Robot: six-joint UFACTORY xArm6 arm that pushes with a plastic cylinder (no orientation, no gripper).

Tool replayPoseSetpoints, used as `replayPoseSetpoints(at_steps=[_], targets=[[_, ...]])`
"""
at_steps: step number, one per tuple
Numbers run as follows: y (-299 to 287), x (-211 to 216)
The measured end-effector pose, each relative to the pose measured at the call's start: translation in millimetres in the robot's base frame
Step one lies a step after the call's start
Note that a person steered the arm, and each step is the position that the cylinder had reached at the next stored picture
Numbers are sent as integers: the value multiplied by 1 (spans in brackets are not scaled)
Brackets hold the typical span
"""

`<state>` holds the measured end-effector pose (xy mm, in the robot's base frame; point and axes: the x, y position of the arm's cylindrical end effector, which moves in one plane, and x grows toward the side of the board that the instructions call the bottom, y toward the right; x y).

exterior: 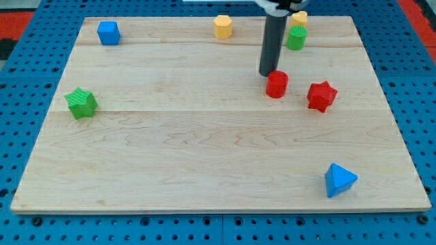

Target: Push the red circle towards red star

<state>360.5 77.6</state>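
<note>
Red and squat, the red circle (pixel 276 84) (a short cylinder) stands on the wooden worktop (pixel 204 150), just left of the red star (pixel 321 96) but apart. My tip (pixel 267 73) touches its upper-left edge; no fingers exist.

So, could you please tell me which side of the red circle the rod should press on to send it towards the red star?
There is no gripping here, only pushing. Press the red circle on its left face, slightly toward the view's top, since the red star sits to its right and slightly lower. My tip is already at its upper-left edge.
</note>
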Motion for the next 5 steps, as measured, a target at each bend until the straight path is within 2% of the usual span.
replayPoseSetpoints(at_steps=[2,5], targets=[[-5,9],[20,21]])
